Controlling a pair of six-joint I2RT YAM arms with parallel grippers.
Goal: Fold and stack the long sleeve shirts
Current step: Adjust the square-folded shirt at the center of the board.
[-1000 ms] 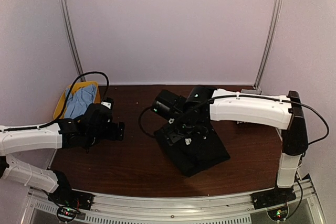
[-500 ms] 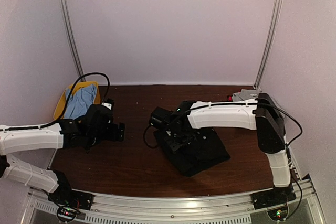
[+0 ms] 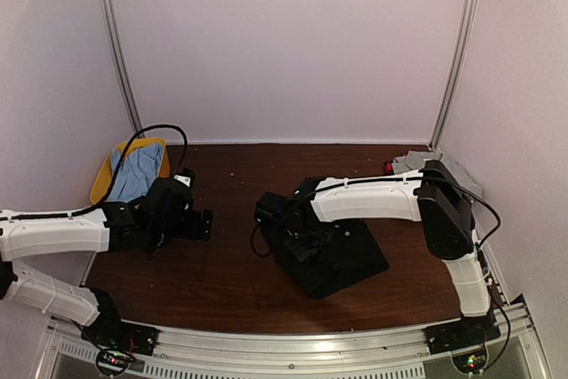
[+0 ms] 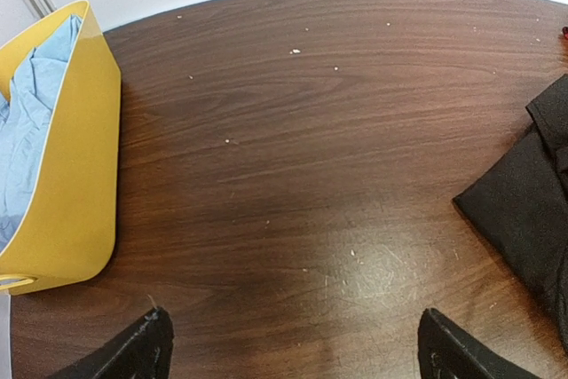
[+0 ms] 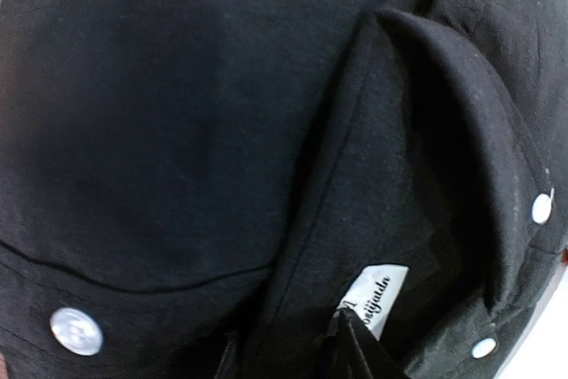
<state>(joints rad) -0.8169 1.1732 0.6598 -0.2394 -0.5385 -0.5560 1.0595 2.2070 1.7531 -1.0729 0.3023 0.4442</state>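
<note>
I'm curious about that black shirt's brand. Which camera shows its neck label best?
Right wrist view: the neck label is close up. Overhead it cannot be seen; left wrist shows only an edge of the black shirt.

This is looking like a robot lab cell: plain white panels (image 3: 284, 42) and metal corner posts (image 3: 116, 42) are enclosing a dark wooden table (image 3: 222, 272), while two white robot arms (image 3: 368, 200) are sitting bolted to an aluminium rail (image 3: 293, 348) along its near edge, cables (image 3: 160, 128) trailing.
</note>
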